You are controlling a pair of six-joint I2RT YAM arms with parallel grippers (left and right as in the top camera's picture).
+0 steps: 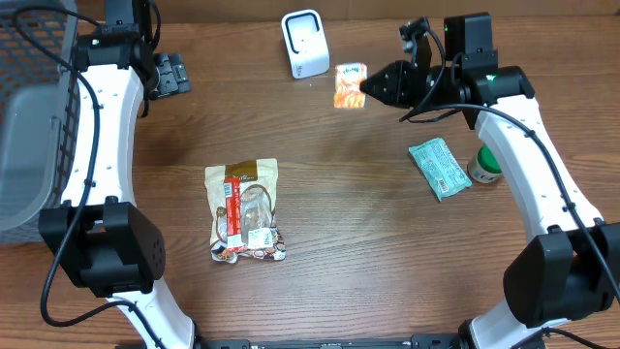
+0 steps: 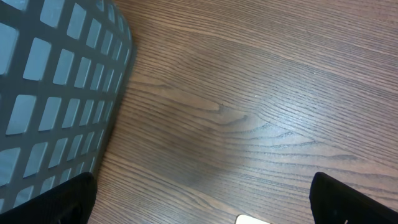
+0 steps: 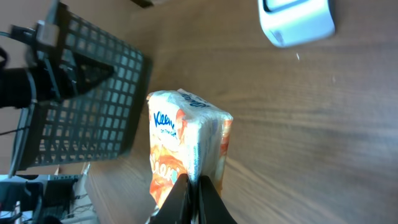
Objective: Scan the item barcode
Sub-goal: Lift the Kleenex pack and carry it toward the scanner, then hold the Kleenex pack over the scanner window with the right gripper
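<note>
Tissue pack (image 1: 349, 85) is pinched in the right hand (image 1: 366, 88) just beside the scanner (image 1: 304, 44) at the far edge of the worktop (image 1: 368, 252), so pickup looks done and scanning remains, while the left hand (image 1: 170, 74) hangs spread.

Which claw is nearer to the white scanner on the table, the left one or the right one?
Right. The right claw, shut on the tissue pack, is close beside the scanner; the left claw, open, is much farther off, near the basket.
</note>
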